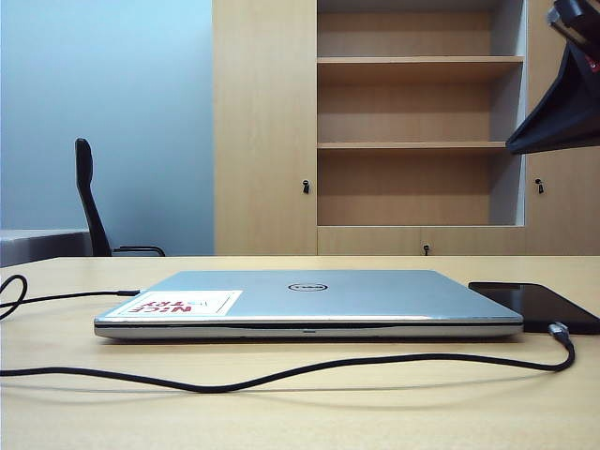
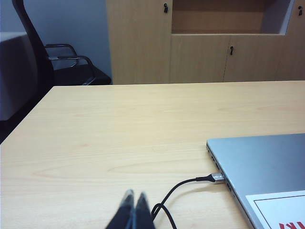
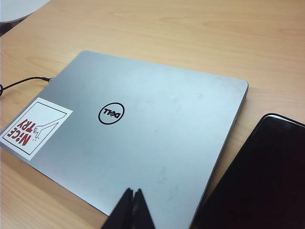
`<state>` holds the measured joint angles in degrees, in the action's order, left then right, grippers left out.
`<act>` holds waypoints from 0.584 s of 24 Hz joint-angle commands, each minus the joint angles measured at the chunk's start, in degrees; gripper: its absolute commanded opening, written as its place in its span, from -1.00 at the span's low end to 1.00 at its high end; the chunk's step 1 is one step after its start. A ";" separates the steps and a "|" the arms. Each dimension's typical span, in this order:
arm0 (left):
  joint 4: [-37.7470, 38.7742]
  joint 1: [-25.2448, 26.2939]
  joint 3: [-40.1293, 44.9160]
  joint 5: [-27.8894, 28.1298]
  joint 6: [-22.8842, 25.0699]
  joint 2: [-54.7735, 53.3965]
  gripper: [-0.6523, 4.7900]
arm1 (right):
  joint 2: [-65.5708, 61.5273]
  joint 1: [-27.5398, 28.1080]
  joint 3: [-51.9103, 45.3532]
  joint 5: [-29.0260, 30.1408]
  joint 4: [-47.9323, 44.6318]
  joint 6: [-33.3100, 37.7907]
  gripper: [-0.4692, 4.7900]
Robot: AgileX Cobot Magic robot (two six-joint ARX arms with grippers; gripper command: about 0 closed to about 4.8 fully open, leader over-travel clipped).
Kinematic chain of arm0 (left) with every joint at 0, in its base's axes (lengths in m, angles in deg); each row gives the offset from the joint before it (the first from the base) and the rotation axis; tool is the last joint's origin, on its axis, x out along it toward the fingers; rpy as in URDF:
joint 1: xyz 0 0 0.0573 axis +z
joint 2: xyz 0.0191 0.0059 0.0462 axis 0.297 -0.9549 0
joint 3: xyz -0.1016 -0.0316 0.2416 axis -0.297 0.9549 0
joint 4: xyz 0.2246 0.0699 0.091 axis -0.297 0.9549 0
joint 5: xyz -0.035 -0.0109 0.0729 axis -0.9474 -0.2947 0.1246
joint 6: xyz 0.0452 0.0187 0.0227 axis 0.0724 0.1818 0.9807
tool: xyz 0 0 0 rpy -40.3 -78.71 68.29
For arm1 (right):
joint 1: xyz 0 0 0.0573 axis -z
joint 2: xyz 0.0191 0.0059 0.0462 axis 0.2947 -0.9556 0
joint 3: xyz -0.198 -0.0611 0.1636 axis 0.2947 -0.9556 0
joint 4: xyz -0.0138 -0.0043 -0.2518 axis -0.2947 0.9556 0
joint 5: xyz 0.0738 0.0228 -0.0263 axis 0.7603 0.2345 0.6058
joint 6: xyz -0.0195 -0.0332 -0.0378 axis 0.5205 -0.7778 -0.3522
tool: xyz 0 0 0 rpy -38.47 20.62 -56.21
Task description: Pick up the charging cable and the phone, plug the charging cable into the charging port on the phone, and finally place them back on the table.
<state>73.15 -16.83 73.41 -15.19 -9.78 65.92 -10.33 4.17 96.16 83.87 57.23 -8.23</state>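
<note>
The phone (image 1: 534, 305) (image 3: 257, 181) is a black slab lying flat on the table (image 1: 328, 403), right of the laptop. The charging cable (image 1: 281, 373) runs along the table's front, and its silver plug (image 1: 560, 330) rests by the phone's near edge. Its other end (image 2: 217, 178) is plugged into the laptop's side, with a loop (image 2: 162, 210) beside my left gripper (image 2: 134, 196). That gripper is shut and empty, low over bare table. My right gripper (image 3: 133, 192) is shut and empty above the laptop's lid, with the phone off to one side of it.
A closed silver laptop (image 1: 309, 302) with a red-and-white sticker (image 1: 178, 304) fills the middle of the table. A dark part of the right arm (image 1: 562, 112) hangs at the upper right. A wooden shelf cabinet (image 1: 412, 122) and a black chair (image 1: 89, 197) stand behind.
</note>
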 commanded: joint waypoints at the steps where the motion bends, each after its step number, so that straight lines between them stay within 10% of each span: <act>1: -0.59 0.04 0.02 -0.13 0.04 -0.02 -0.78 | 0.24 -0.04 0.28 0.35 -1.03 0.02 -0.82; 14: -0.61 0.04 0.02 -0.13 0.04 -0.02 -0.78 | 1.25 -0.04 0.26 0.35 -1.01 0.00 -0.82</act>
<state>73.15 -16.83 73.41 -15.19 -9.78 65.92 -10.05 4.17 96.16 83.87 57.27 -8.21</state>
